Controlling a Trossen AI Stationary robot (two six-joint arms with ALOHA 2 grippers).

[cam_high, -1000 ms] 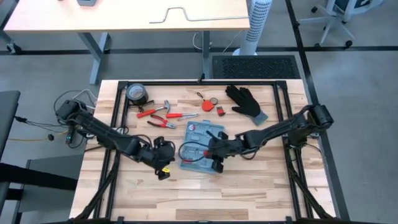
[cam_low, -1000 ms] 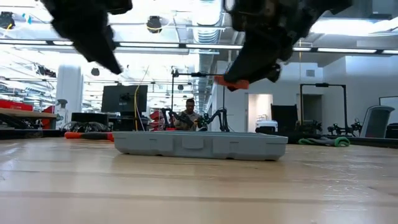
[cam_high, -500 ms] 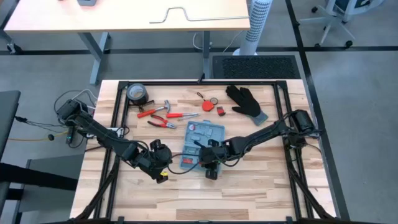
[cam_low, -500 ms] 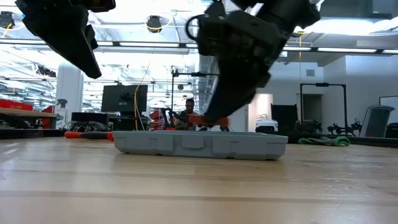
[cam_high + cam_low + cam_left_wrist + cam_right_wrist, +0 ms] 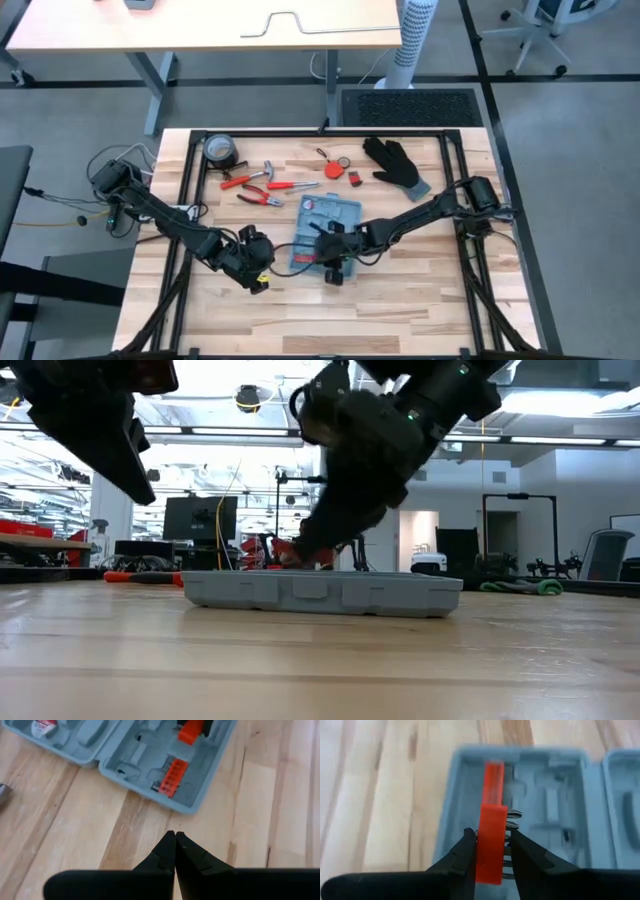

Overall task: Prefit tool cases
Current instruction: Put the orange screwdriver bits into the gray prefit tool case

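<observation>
The blue-grey tool case (image 5: 326, 214) lies open and flat on the table, grey recesses up, also seen in the low view (image 5: 320, 592). One orange bit strip (image 5: 170, 778) sits in a recess of its near half. My right gripper (image 5: 492, 845) hovers over that half, shut on a second orange bit block (image 5: 492, 837), which the low view (image 5: 300, 554) shows just above the case. My left gripper (image 5: 175, 838) is shut, holds nothing and hovers over bare wood just left of the case (image 5: 266, 266). My right gripper pinches the orange bit block between its two fingers (image 5: 468, 851), on the block's two long side faces (image 5: 490, 855) at its nearer end. The block runs on ahead along the fingers. The fingers slant down from the table's right, and the block hangs clear over the case's near half.
Behind the case lie red-handled pliers (image 5: 262, 198), other red-handled tools (image 5: 250, 180), a dark tape roll (image 5: 220, 151), small red parts (image 5: 340, 163) and a black glove (image 5: 396, 165). Bare wood stretches along the near edge (image 5: 400, 310).
My right gripper has carried the orange block down and slightly toward the table's left, from higher up over the case's right part to low over its near half. My left gripper has drawn back a little toward the left, staying shut.
</observation>
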